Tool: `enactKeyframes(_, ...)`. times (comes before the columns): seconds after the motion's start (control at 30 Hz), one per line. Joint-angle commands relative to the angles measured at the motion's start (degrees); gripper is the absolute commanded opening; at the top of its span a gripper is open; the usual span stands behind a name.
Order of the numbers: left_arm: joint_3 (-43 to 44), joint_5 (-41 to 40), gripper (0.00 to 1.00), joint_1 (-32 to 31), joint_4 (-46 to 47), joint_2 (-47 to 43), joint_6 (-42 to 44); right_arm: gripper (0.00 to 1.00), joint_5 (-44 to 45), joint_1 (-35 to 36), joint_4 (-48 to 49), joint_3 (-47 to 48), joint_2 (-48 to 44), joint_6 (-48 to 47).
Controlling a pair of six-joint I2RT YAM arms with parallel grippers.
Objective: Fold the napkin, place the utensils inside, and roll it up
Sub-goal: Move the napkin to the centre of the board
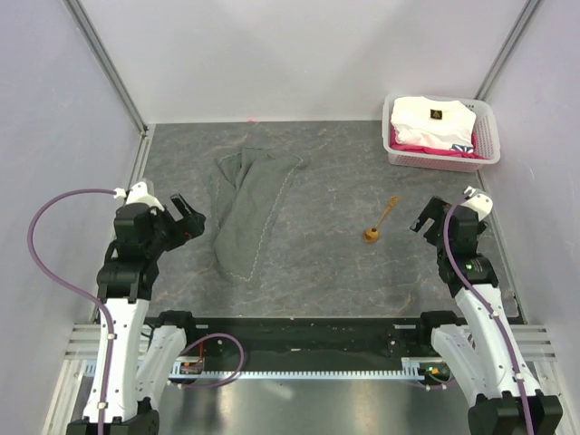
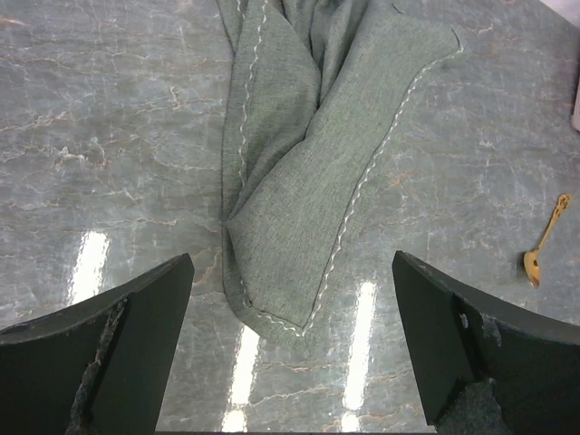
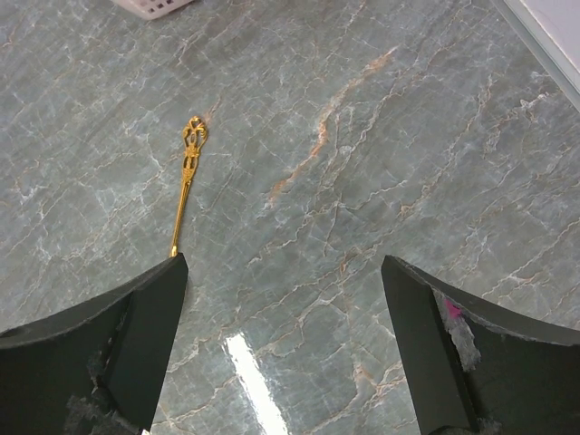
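Top external, whole spoon (image 1: 382, 217), right wrist, handle (image 3: 188, 181)

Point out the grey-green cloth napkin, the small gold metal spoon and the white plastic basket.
grey-green cloth napkin (image 1: 243, 217), top external view, middle of the rumpled cloth.
small gold metal spoon (image 1: 372, 236), top external view, its round bowl.
white plastic basket (image 1: 426, 160), top external view, its near side wall.

Bright, sharp, glare-streaked tabletop (image 2: 91, 136)
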Motion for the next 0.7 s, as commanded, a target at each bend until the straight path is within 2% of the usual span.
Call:
enactKeyframes(0.0, 2.8, -2.6, 1.00, 0.5, -1.4, 1.0, -0.6, 0.98, 0.4, -0.2, -0.2, 2.2, -0.9, -0.1)
enactKeyframes(0.1, 3.1, -0.9, 1.00, 0.3, -1.1, 1.0, 0.7, 0.98, 0.1, -0.2, -0.3, 2.4, -0.9, -0.2)
enactKeyframes(0.23, 2.8, 5.3, 0.97, 0.3, 0.6, -0.1, 2.1, 0.98, 0.0, -0.2, -0.3, 2.8, -0.3, -0.8)
enactKeyframes(0.33, 1.6, 8.5, 0.90, 0.4, 2.6, -0.6, 2.0, 0.98, -0.9, -0.2, -0.3, 3.1, 0.1, -1.1)
enactKeyframes(0.37, 1.4, 9.8, 0.84, 0.4, 3.9, -0.5, 2.1, 0.97, -1.3, -0.2, -0.1, 3.1, 0.2, -1.5)
enactKeyframes(0.53, -2.6, 16.5, 0.74, 0.3, 7.6, 2.8, -2.8, 0.94, -5.3, -0.2, 1.2, 2.7, 1.3, -1.4)
enactKeyframes(0.63, -4.4, 15.9, 0.70, -2.9, 9.1, 5.9, -4.4, 0.92, -8.3, -0.1, 2.2, 2.0, 1.7, 0.4)
enactKeyframes(0.67, -4.6, 14.6, 0.70, -5.8, 9.4, 6.8, -5.0, 0.91, -8.9, 0.1, 2.6, 1.2, 1.6, 1.0)
